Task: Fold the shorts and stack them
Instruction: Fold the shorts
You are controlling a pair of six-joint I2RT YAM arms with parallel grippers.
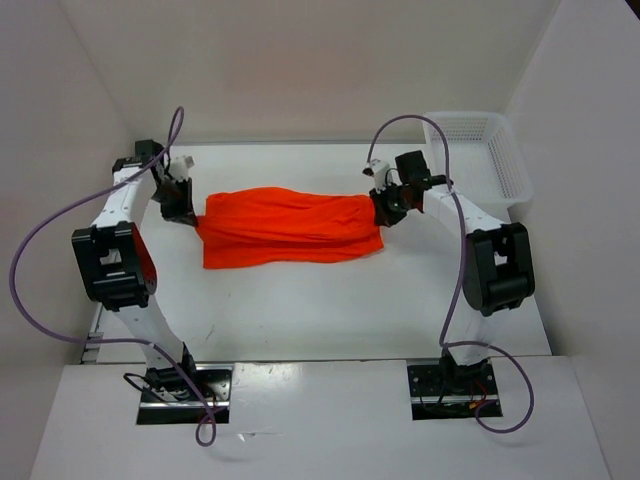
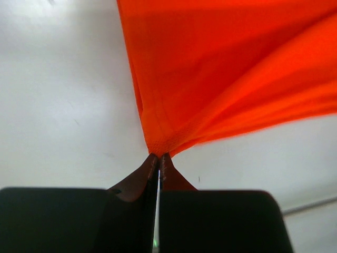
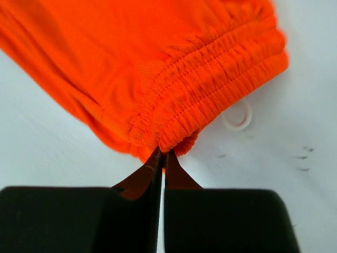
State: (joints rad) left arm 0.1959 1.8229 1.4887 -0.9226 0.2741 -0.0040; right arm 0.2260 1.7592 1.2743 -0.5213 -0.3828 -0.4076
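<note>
The bright orange shorts (image 1: 290, 226) are stretched lengthwise across the back middle of the white table, between my two grippers. My left gripper (image 1: 190, 212) is shut on the left end, a pinched corner of the leg hem (image 2: 159, 147), with the fabric fanning away from the fingertips. My right gripper (image 1: 385, 207) is shut on the right end, at the gathered elastic waistband (image 3: 179, 132). A loop of the white drawstring (image 3: 238, 117) lies on the table beside the waistband.
A white mesh plastic basket (image 1: 480, 150) stands at the back right corner, behind the right arm. White walls close in the table (image 1: 300, 310) on the left, back and right. Purple cables loop over both arms.
</note>
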